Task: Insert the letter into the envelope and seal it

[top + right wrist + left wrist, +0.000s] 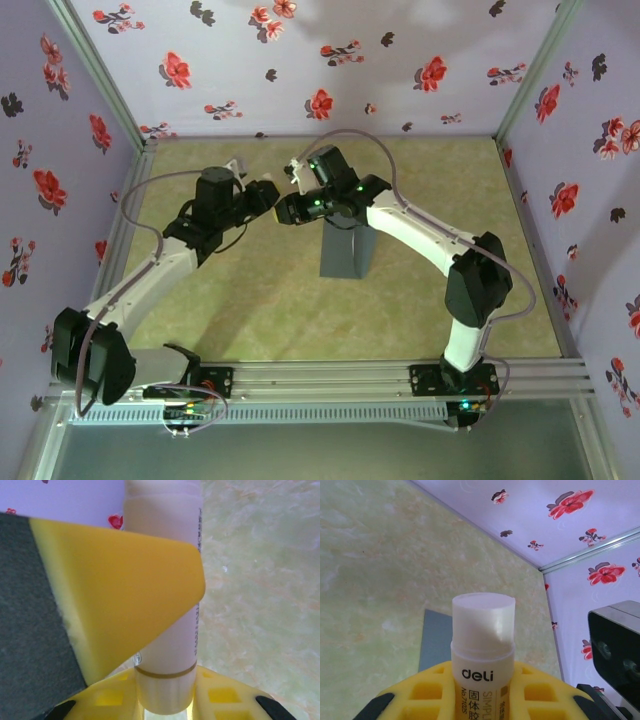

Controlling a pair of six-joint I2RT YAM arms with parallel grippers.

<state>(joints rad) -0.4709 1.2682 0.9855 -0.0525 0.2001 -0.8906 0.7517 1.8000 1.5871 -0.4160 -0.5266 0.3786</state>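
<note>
Envelope: the envelope (345,255) lies flat on the green worktop (250,300), near the middle and just beyond the two grippers. Neither gripper touches it.
Letter: judging by the lone grey envelope and the glue in hand, the letter is probably already inside.
Left gripper: the left gripper (262,197) is raised above the worktop and pinches the barrel of a white glue stick (482,665). The capped end (483,615) points towards its camera.
Right gripper: the right gripper (288,208) meets the left one nose to nose, and its fingers flank one end of the stick (172,645). They already press on it.
Envelope handling: it is thin, light paper that bends easily and slides on the worktop. Lying flat, it offers no face to grip, so an edge or the flap is the place to take it.
Glue stick handling: it is a stiff, smooth, light cylinder that may twist in a pinch. It is best held by the barrel while the other gripper pulls the cap straight off.
Top view: it gives the layout of arms and envelope, but the stick is too small to read.
Left wrist view: it shows the label, the cap still on, a corner of the envelope (436,635) behind, and a dark part of the right arm (615,650).
Right wrist view: it shows the left gripper's yellow finger (125,595) crossing in front of the stick.
</note>
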